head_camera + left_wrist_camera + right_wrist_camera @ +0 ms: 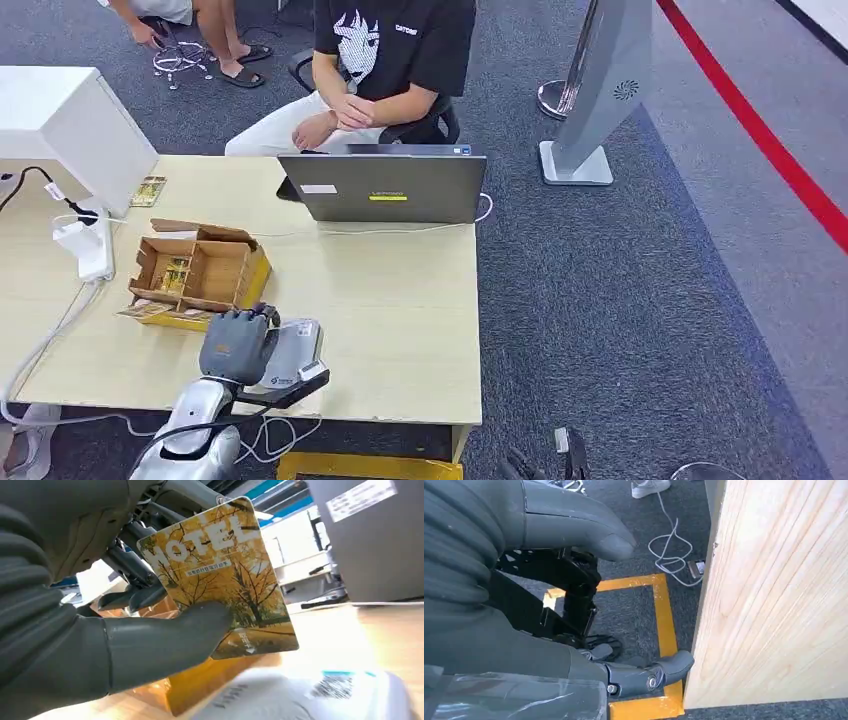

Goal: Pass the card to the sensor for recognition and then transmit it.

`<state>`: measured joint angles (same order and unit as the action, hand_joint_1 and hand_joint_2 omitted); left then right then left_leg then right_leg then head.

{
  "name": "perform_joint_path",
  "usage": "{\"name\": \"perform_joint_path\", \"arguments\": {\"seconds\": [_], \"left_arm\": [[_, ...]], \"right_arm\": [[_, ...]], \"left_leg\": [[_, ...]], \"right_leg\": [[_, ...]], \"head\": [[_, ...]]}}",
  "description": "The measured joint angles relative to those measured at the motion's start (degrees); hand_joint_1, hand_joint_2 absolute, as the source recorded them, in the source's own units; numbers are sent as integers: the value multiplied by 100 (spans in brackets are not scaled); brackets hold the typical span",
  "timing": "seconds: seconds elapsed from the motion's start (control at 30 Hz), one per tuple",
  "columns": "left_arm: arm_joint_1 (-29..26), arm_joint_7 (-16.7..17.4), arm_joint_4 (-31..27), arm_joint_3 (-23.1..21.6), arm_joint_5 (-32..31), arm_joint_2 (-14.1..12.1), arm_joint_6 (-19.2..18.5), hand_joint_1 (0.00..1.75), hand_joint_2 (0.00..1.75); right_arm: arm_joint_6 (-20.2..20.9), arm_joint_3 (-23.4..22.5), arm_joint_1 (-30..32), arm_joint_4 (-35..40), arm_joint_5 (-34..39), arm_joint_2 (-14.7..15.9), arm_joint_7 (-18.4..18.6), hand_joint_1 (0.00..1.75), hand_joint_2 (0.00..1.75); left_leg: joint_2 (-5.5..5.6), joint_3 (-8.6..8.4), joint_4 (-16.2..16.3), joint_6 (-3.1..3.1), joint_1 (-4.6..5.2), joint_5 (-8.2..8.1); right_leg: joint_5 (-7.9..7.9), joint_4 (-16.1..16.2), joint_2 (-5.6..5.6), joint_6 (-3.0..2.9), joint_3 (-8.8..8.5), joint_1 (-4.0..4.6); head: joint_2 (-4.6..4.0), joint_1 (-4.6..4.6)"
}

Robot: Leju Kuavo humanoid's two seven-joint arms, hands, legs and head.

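The left hand (236, 345) is up at the near edge of the table (400, 310), and in the left wrist view its thumb (165, 642) and the darker fingers (132, 597) are pinching a card (222, 575), a yellow autumn-trees print w/ HOTEL across it, held tilted. Thumb presses the card's printed face, the other fingers sit behind it, so def gripping the card. Right under the fingers is the sensor (290, 358), a grey flat reader w/ a barcode sticker; the card hangs above it, can't tell if it's touching. Just past the fingertips there's the cardboard box (200, 275), open, w/ dividers and a few more yellow cards in one compartment. Right hand (589, 605) is just off the table's near right corner, beside the pale wood tabletop; thumb and fingers apart w/ nothing in them, so relaxed/released. Yellow floor tape (664, 615) and a white cable (669, 555) lie on the grey carpet beyond that hand. Further out from the left fingers, mid-table, a grey laptop (385, 185) w/ its lid back toward the cam. Far left a white box unit (70, 125) and a white adapter (85, 245) on a cord. Behind the laptop a person (385, 60) in a black tee sits w/ hands together.
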<state>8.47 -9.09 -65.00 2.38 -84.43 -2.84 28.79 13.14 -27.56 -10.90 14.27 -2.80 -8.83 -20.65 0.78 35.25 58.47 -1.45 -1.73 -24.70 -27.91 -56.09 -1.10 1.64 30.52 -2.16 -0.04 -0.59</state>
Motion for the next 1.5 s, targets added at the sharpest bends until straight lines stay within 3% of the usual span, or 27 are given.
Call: {"name": "perform_joint_path", "arguments": {"seconds": [0.23, 0.53, 1.0, 1.03, 1.07, 1.5], "left_arm": [[20, -37, -329, 124, 109, -39, 140, 175, 175], [575, -361, -1231, 693, 761, -168, -265, 175, 175], [719, -516, -1576, 1180, 931, -186, -302, 175, 175], [726, -516, -1576, 1195, 931, -186, -302, 164, 175], [735, -516, -1576, 1206, 929, -184, -302, 0, 175], [742, -553, -1576, 1235, 924, -153, -308, 0, 175]], "right_arm": [[24, -22, 0, 0, -26, 0, 6, 0, 175], [33, -28, -2, 0, -107, 0, 28, 0, 175], [125, -85, -5, -2, -136, 0, 28, 0, 175], [125, -87, -4, -2, -138, 0, 28, 0, 175], [125, -90, -5, -2, -138, 0, 28, 0, 175], [149, -116, -6, -7, -135, 0, 28, 0, 175]], "left_leg": [[0, 2, 0, 0, 0, 0], [0, 1, 0, -2, -1, 2], [-1, 1, 0, -2, -1, 2], [-2, 1, 0, -2, -1, 2], [-3, 1, 0, -2, -1, 2], [0, 3, 0, -2, -1, 1]], "right_leg": [[0, 0, 0, 0, 5, 0], [2, -4, 0, 0, 1, 1], [2, -4, -1, 1, 3, 1], [2, -4, -1, 1, 3, 1], [2, -4, -2, 1, 3, 1], [1, -3, -2, 1, 4, 0]], "head": [[-2, 2], [0, 2], [0, 0], [-2, 0], [-2, 2], [0, 2]]}}
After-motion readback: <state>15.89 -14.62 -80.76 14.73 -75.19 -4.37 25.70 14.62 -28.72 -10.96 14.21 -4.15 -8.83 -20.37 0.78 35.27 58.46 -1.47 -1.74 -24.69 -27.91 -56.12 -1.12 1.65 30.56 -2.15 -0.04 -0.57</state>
